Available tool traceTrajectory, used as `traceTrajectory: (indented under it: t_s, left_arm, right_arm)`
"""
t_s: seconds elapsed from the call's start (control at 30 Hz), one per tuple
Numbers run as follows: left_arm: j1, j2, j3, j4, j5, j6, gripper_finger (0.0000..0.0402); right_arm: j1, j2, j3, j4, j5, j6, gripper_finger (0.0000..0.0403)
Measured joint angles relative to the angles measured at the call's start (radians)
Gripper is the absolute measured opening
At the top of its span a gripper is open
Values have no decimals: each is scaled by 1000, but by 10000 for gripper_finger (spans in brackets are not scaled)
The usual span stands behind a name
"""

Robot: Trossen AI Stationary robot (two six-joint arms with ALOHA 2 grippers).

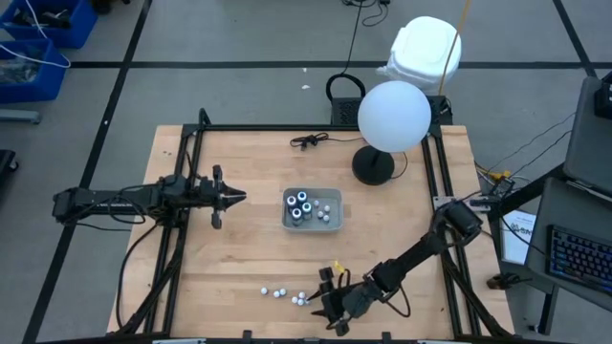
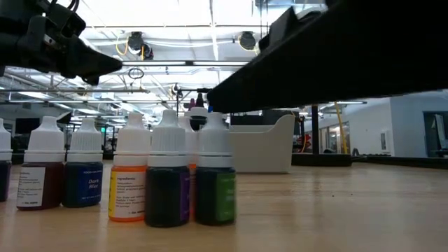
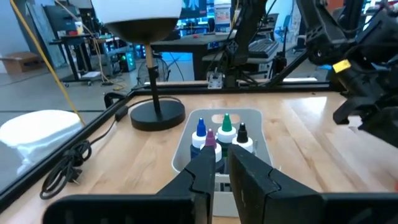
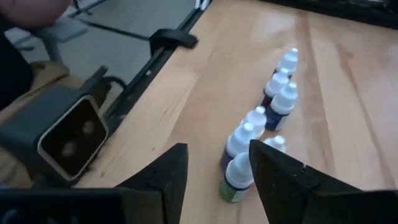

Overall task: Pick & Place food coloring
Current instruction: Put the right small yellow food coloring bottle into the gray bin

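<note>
Dark fingers of the right gripper stand apart above the near edge of the wooden table, straddling the nearest of a row of white-capped food coloring bottles without gripping any; the green-labelled bottle sits between the fingertips. Seen level across the table, the row shows red, dark blue, orange, purple and green labels. More bottles with coloured caps stand upright in the grey tray at mid-table. The left gripper hovers just beside the tray's left side, its fingers nearly together with a narrow gap and nothing between them, pointing at the tray. Behind the tray stands a lamp with a round white shade and a black base, and a black cable lies near the table's far edge. Beyond the table are a white container, blue bins and a workshop with ceiling lights.
</note>
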Motion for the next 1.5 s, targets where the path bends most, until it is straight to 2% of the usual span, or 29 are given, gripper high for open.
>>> traceTrajectory:
  t_s: [0.23,0.5,0.7,0.83,0.93,1.13,1.33,1.5]
  left_arm:
    - [0,0,0,16,0,-15,51]
    - [0,0,0,12,0,-14,51]
    - [0,0,0,12,0,-14,51]
    - [0,0,0,6,0,-31,51]
    - [0,0,0,6,0,-36,51]
    - [0,0,0,5,0,-37,51]
    - [0,0,0,-2,0,-37,51]
    - [0,0,0,-2,0,-36,51]
  right_arm:
    - [-6,16,-1,-1,47,8,161]
    - [-6,15,-1,0,49,31,162]
    - [-7,9,-1,1,50,-16,162]
    - [-7,9,-1,8,126,-59,162]
    - [-17,9,-1,8,144,-85,162]
    - [-63,9,-1,16,14,-92,162]
    - [-88,9,-1,14,-15,-106,160]
    - [-106,9,-1,9,-97,-108,159]
